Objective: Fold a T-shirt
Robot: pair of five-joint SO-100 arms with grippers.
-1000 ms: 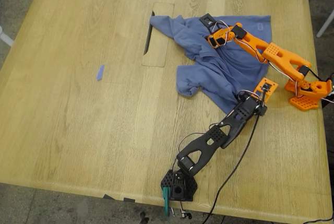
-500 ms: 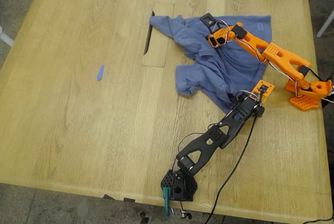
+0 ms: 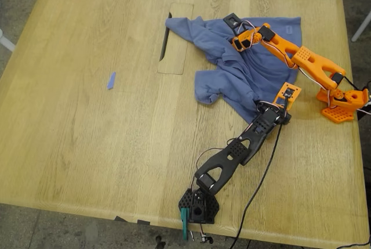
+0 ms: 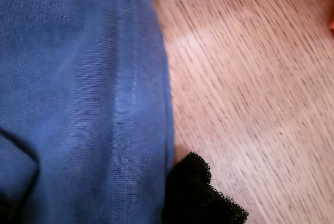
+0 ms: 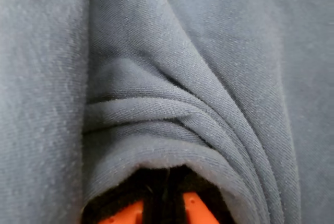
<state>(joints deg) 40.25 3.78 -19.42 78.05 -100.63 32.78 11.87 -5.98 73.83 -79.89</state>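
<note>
The blue-purple T-shirt (image 3: 243, 75) lies crumpled on the wooden table (image 3: 87, 144), towards the exterior view's right. Its print is hidden. My first gripper (image 3: 259, 108), on the black arm, is shut on the shirt's near hem. The first wrist view shows the stitched hem (image 4: 125, 104) over bare wood, with a black padded fingertip (image 4: 195, 195) under it. My second gripper (image 3: 236, 35), on the orange arm, is shut on a bunched fold at the shirt's far side. The second wrist view shows the fabric folds (image 5: 172, 109) gathered over the orange fingers (image 5: 195, 211).
A rectangular cutout panel (image 3: 174, 40) in the table lies beside the shirt's far sleeve. A small blue tape strip (image 3: 111, 80) lies at the exterior view's left. The orange arm's base (image 3: 342, 107) and the black arm's base (image 3: 198, 205) stand at table edges. A black cable (image 3: 261, 185) trails beside the black arm.
My first gripper has moved a little away from the near table edge and to the exterior view's left, taking the hem with it. My second gripper has barely shifted.
</note>
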